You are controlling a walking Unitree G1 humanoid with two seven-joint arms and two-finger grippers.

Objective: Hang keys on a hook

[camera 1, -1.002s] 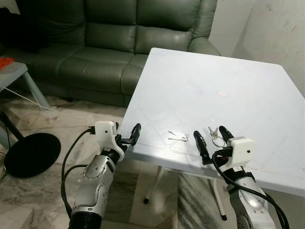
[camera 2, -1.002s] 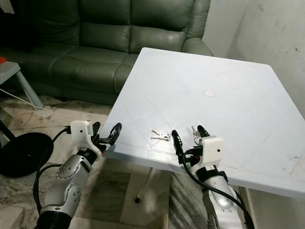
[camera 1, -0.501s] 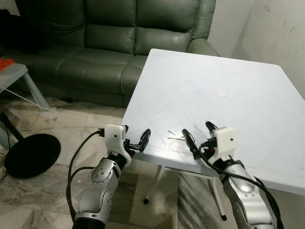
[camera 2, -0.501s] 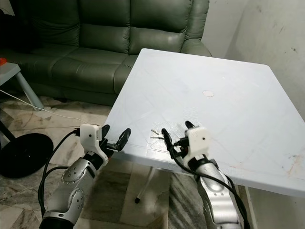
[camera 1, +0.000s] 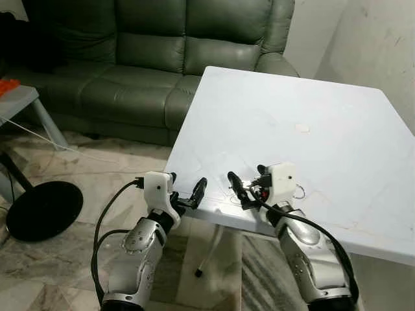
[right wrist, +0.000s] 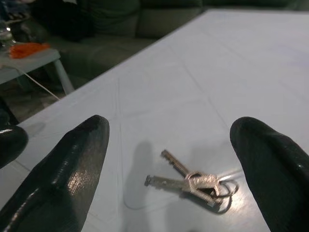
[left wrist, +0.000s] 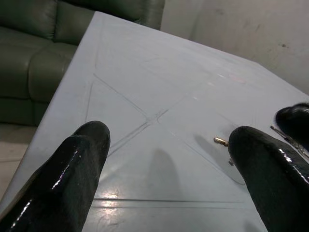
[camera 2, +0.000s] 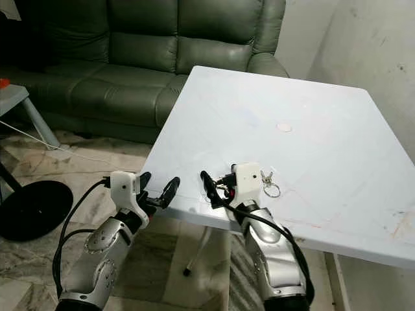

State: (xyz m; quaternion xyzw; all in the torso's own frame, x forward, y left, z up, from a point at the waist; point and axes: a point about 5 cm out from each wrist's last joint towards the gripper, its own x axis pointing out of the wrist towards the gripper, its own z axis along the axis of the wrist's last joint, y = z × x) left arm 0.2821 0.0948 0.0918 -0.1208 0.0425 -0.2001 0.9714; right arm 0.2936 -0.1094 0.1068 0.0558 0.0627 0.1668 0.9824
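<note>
- The right gripper (right wrist: 169, 159) stood wide open with nothing in it, low over the near part of the white table (camera 1: 337, 129), its two black fingers (right wrist: 67, 164) spread to either side of the keys (right wrist: 190, 181).
- The keys lay flat on the tabletop just ahead of that gripper and between its fingers, touching neither: two small metal keys fanned out from a thin ring.
- A second ring with keys (camera 2: 268, 183) lay just beside the right wrist housing, on its far side from the left arm.
- The left gripper (camera 1: 187, 192) was also open and empty, at the table's near edge, well to the side of the keys.
- Judged by look, the bunch was light, stiff, thin and slippery on the smooth top, and apt to skate away from a closing finger.
- The best hold was probably at the ring end, where the heads stacked thickest.
- No hook could be seen.
</note>
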